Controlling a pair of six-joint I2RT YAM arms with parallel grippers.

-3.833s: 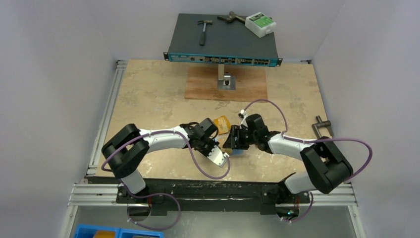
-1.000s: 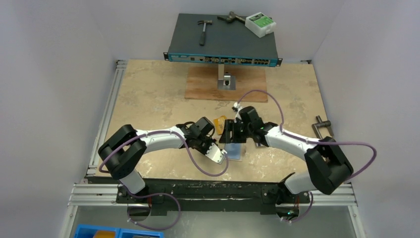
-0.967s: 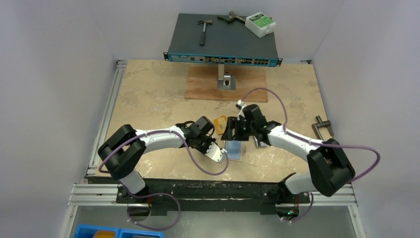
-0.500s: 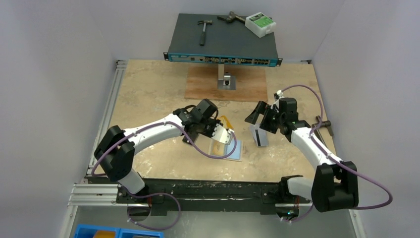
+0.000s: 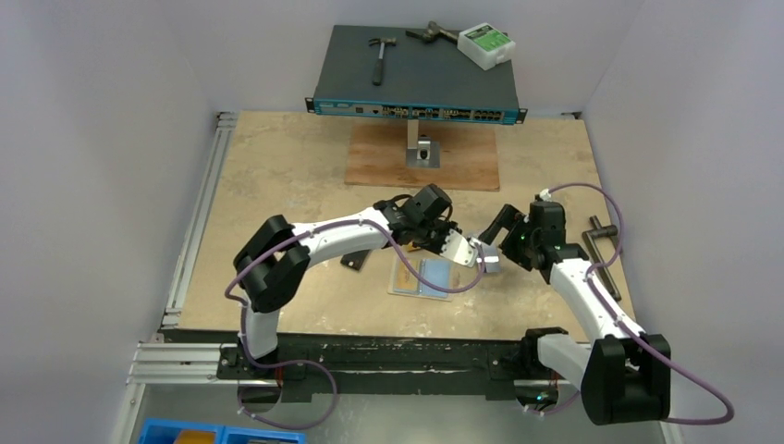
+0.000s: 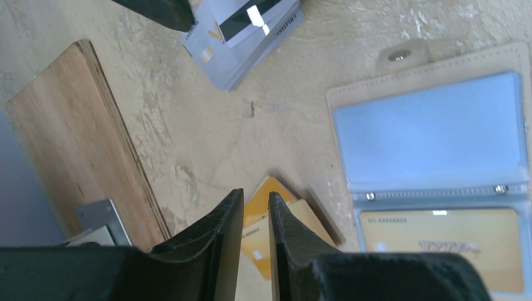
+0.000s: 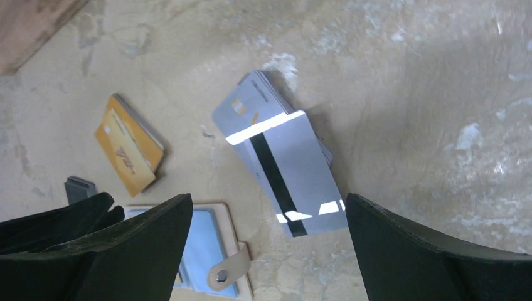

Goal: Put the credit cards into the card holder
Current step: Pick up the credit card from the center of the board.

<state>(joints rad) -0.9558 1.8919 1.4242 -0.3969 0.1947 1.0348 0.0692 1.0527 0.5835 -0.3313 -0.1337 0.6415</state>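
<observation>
Silver-grey plastic credit cards (image 7: 276, 147) lie in a loose fanned stack on the mottled beige surface (image 7: 408, 75), right under the right gripper (image 7: 268, 200). Its jaws stand wide apart with nothing between them. The top card of the stack shows a black magnetic stripe. Out past that gripper's left finger lie two overlapping orange-yellow plastic cards (image 7: 128, 147). Close by the same finger the small beige-tan folding card holder (image 7: 229, 238) lies spread open, its round snap tab towards the silver-grey stack.

The left gripper (image 6: 256, 210) hangs over the orange-yellow cards. Its jaws are almost together, only a thin slit between them, gripping nothing. To its right the holder shows a clear bluish pocket, and a yellow card (image 6: 439, 248) sits in the pocket next to that. A wooden board (image 6: 63, 141) lies to its left, and the silver-grey stack lies ahead of its fingertips.
</observation>
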